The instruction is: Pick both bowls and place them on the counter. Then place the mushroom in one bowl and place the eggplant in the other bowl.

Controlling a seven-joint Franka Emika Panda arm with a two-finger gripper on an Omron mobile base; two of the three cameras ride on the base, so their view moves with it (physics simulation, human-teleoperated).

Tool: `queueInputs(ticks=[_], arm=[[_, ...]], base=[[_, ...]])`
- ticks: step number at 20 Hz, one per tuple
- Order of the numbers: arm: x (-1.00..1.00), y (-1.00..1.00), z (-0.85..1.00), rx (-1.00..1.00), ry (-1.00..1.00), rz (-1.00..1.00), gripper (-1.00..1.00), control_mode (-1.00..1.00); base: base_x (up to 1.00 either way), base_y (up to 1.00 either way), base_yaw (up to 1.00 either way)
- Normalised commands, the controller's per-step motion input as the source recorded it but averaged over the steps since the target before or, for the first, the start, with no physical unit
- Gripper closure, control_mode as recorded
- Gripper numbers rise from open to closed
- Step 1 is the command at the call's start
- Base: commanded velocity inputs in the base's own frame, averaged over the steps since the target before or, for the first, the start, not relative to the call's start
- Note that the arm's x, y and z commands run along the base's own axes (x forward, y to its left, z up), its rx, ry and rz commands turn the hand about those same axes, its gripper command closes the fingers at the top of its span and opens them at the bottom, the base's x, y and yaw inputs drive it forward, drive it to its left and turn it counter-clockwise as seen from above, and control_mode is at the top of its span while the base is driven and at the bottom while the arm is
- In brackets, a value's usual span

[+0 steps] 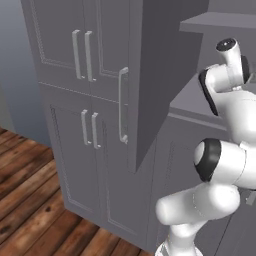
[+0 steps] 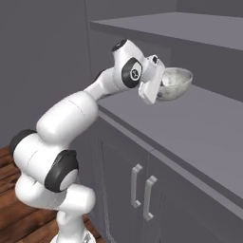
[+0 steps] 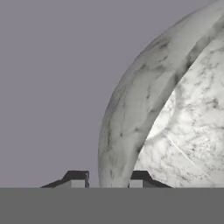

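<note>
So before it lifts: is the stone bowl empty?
Empty as far as shown: the stone bowl on the grey shelf shows bare speckled inside; its bottom is partly hidden.

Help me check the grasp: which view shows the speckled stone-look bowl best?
The right base view: the whole speckled bowl sits on the grey shelf, with the gripper at its near rim. The hand view gives only a close-up of its rim between the fingertips.
</note>
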Motion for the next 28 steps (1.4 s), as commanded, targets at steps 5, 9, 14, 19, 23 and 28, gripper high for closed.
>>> queueInputs(ticks=[5, 9, 14, 19, 23, 28], arm=[[-0.74, 0.0, -0.31, 0.0, -0.1, 0.0, 1.0, -1.0], [-1.0, 0.01, -0.15, 0.0, -0.23, 0.0, 1.0, -1.0], [-1.0, 0.1, 0.24, 0.02, -0.05, -0.04, 1.0, -1.0], [-0.96, 0.35, 0.21, 0.0, 0.0, -0.08, 1.0, -1.0], [-0.81, 0.5, 0.46, 0.0, 0.04, -0.11, 1.0, -1.0], [-0.91, 0.52, 0.12, 0.0, 0.03, -0.06, 1.0, -1.0]], base=[[0.0, 0.0, 0.0], [0.0, 0.0, 0.0], [0.0, 0.0, 0.0], [0.0, 0.0, 0.0], [0.0, 0.0, 0.0], [0.0, 0.0, 0.0]])
